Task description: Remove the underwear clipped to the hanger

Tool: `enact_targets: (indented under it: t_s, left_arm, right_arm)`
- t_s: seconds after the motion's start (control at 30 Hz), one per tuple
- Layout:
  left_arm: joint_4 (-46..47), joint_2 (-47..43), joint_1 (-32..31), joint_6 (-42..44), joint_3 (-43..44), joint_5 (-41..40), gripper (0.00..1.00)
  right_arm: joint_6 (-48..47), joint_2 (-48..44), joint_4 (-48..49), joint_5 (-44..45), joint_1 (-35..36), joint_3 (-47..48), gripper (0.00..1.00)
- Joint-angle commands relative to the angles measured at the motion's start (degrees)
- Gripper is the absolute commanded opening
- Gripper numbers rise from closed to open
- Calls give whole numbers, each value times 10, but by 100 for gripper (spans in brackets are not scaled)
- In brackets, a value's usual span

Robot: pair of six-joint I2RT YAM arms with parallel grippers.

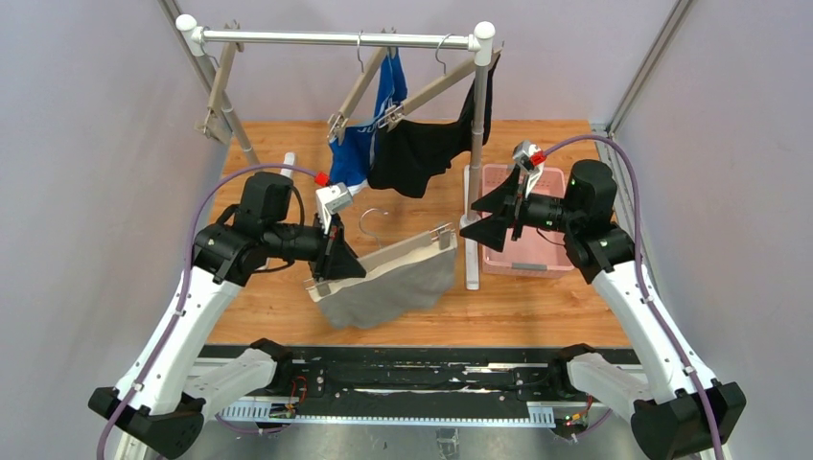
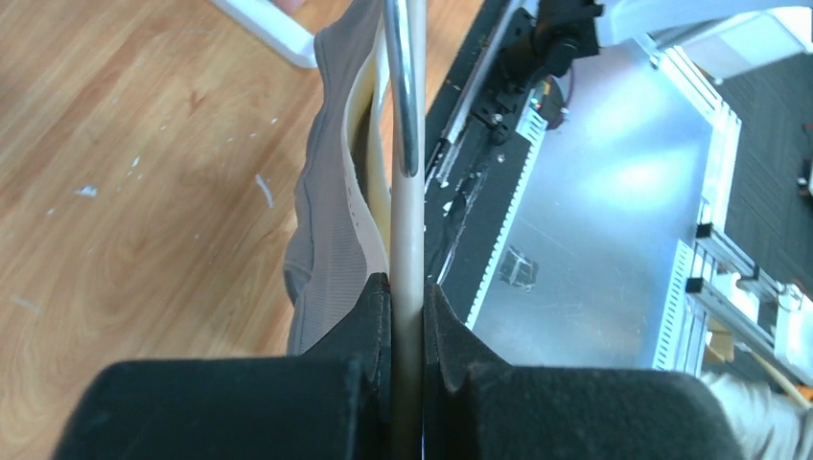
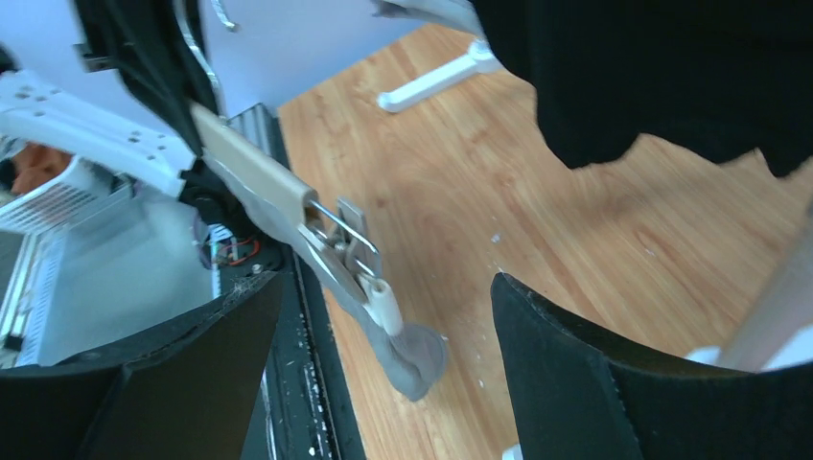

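- Nearest, the left gripper (image 2: 406, 316) is clamped narrow on the hanger (image 2: 406, 220) bar, close to one end. The long free length ahead of it is held up by nothing else.
- From that bar the grey briefs (image 2: 326, 220) are hung, draped to one side of the left gripper and pinned at the far end by a clip (image 3: 350, 244).
- Wide and with nothing gripped, the right gripper (image 1: 487, 213) is held at that far end. The clip is framed between its fingers and touched by neither.
- If cloth is pinched instead of the clip lever, the clip is likely to stay shut and the grey briefs to be stretched, not freed.
- If a pull is made against a shut clip, the bar could be levered round in the left gripper, or dragged out of it, since it is held only near its end.
- Just above and behind the right gripper the black briefs (image 1: 422, 153) are hung, with the blue briefs (image 1: 360, 153) beside them. Either could be snagged if the gripper is raised.
- Once freed, the grey briefs could be dropped onto the table (image 1: 537, 311), short of the basket (image 1: 522, 266) under the right gripper.
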Motion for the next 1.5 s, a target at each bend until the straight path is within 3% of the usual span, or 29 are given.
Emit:
enact_targets:
  t_s: [0.0, 0.2, 1.17, 1.33, 1.47]
  left_arm:
    - [28, -3, -6, 48, 11, 101, 0]
    - [27, 2, -5, 68, 11, 139, 0]
    - [47, 18, -6, 53, 17, 112, 0]
    - [47, 20, -6, 53, 17, 111, 0]
    - [46, 22, -6, 52, 16, 110, 0]
  right_arm:
    - [45, -6, 90, -116, 7, 15, 82]
    - [83, -8, 139, -124, 13, -8, 82]
    - [88, -18, 147, -76, 84, -38, 80]
    - [86, -7, 148, -68, 95, -32, 61]
    - [87, 5, 144, -67, 100, -27, 20]
